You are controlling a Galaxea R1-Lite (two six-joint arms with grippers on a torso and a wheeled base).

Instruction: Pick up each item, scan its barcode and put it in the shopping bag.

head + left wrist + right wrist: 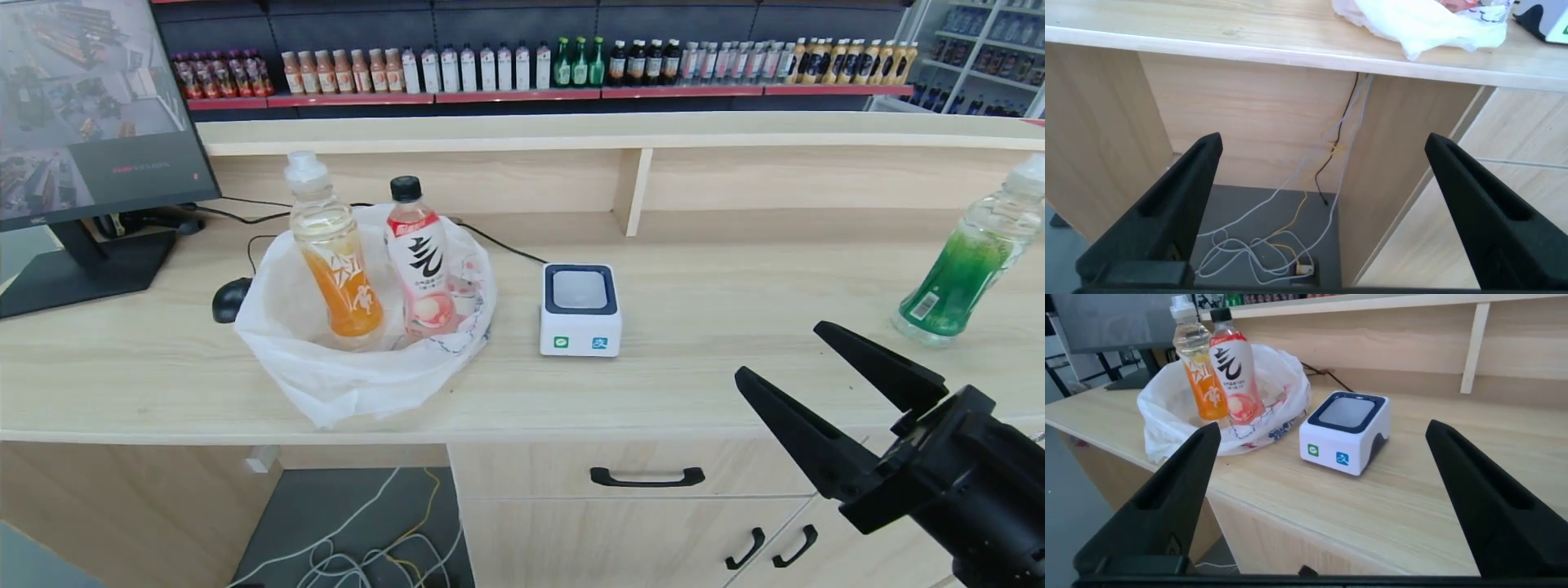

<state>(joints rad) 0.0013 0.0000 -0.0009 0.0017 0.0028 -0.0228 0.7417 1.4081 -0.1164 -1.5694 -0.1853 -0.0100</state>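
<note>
Your left gripper [1323,143] hovers in front of the pale wooden desk [694,384] with its black fingers spread wide and nothing between them. It faces the open knee space, where loose cables [1282,237] lie on the floor. At the desk's back left corner you have a dark flat monitor [82,106], and a black mouse [229,300] sits just to the right of its stand. Beside the mouse, towards the front edge, the white plastic shopping bag [351,384] sits open. Two bottles stand upright in it: a clear bottle of orange drink with a white cap [335,261], and to its right a pink-labelled bottle with a black cap [420,261]. Just right of the bag sits the white box-shaped scanner with a dark-framed top window [580,310]. A clear green-labelled bottle [967,261] stands upright near the desk's right edge, barcode facing you. Your right gripper [780,349] hovers at the front edge, well apart from that bottle, its fingers spread and empty.
</note>
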